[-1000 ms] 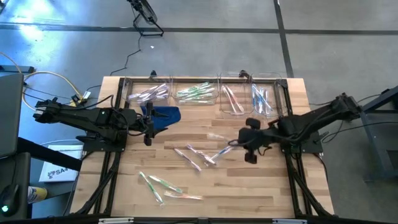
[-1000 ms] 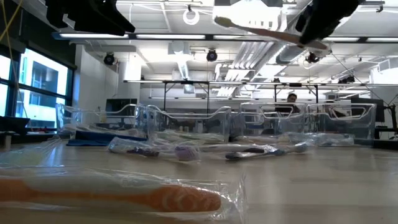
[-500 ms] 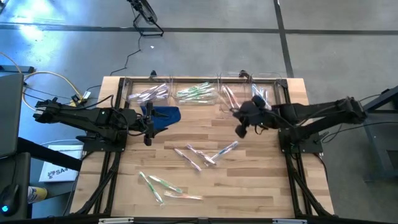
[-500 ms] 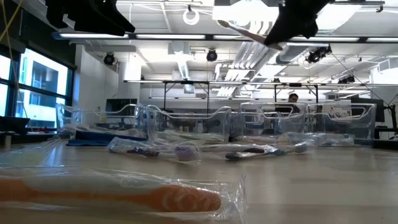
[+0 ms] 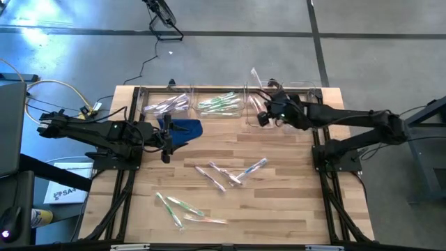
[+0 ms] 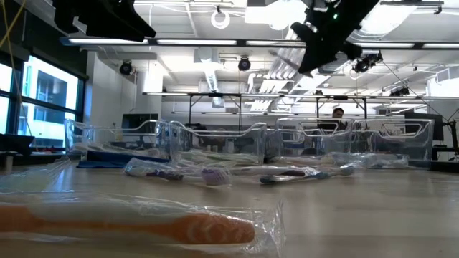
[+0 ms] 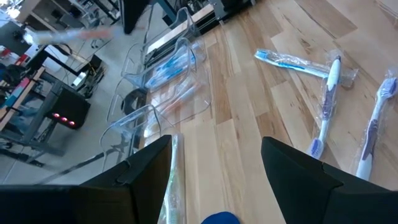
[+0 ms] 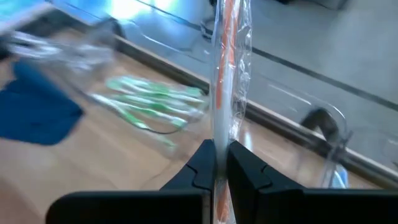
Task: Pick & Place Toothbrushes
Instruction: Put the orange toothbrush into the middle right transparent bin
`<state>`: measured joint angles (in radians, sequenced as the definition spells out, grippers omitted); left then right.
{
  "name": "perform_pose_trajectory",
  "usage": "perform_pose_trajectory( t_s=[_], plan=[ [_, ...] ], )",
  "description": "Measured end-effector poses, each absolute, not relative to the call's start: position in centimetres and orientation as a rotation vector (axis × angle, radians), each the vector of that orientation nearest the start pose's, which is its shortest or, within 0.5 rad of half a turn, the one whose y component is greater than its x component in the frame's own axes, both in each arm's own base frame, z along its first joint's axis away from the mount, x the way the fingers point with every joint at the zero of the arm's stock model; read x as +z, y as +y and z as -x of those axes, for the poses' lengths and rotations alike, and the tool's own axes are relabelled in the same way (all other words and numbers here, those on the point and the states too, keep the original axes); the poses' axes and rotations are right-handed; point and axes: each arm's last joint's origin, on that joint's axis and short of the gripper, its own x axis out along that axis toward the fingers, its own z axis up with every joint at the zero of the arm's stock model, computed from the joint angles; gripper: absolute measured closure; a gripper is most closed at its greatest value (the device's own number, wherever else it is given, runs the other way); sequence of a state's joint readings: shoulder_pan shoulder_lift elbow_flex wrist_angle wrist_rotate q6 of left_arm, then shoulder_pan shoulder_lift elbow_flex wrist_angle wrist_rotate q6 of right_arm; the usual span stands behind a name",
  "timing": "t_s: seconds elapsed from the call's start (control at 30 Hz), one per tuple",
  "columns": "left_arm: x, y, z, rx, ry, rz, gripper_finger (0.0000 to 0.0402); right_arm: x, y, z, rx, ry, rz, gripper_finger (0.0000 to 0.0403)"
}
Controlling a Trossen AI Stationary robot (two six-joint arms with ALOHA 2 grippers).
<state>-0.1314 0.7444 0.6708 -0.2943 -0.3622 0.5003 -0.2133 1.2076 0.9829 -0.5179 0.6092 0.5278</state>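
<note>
Toothbrush with an orange-and-white handle in clear wrapping (image 8: 222, 74) stands pinched between the right gripper's (image 8: 216, 163) clenched dark fingers, raised above the row of clear plastic bins (image 5: 262, 117) at the table's far edge. In the bin beneath lie what look like pink-handled brushes (image 5: 260, 111); the neighbouring bin holds green-handled toothbrushes (image 8: 152, 103). Loose wrapped toothbrushes (image 5: 226, 173) lie mid-table. The right arm stretches far across. The left gripper (image 5: 166, 138) hovers beside the crumpled blue cloth (image 5: 182, 128), fingers spread, holding nothing.

Wrapped toothbrushes (image 7: 326, 81) seen on the wooden surface (image 7: 261, 118).
Clear bins (image 7: 165, 74) are lined along its edge; two dark fingers (image 7: 305, 177) are spread apart.
</note>
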Motion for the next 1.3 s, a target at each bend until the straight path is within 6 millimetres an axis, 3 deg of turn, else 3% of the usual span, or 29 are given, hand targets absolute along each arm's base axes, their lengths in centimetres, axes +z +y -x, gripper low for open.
perform_pose_trajectory(
  t_s=[0.37,0.67,1.07,1.3],
  plan=[
    [29.0,-1.1,-16.3,0.133,0.409,-0.589,0.0160,23.8,-10.9,-26.1,-1.027,0.747,-0.374,0.0389],
    [29.0,-1.1,-16.3,0.125,0.412,-0.627,0.0160,20.9,-13.4,-25.8,-1.097,0.887,-0.450,0.0389],
    [29.0,-1.1,-16.3,0.125,0.412,-0.627,0.0160,20.4,-14.0,-25.0,-1.078,0.969,-0.474,0.0388],
    [29.0,-1.1,-16.3,0.125,0.412,-0.627,0.0160,20.4,-14.0,-25.1,-1.036,0.975,-0.495,0.0311]
  ],
)
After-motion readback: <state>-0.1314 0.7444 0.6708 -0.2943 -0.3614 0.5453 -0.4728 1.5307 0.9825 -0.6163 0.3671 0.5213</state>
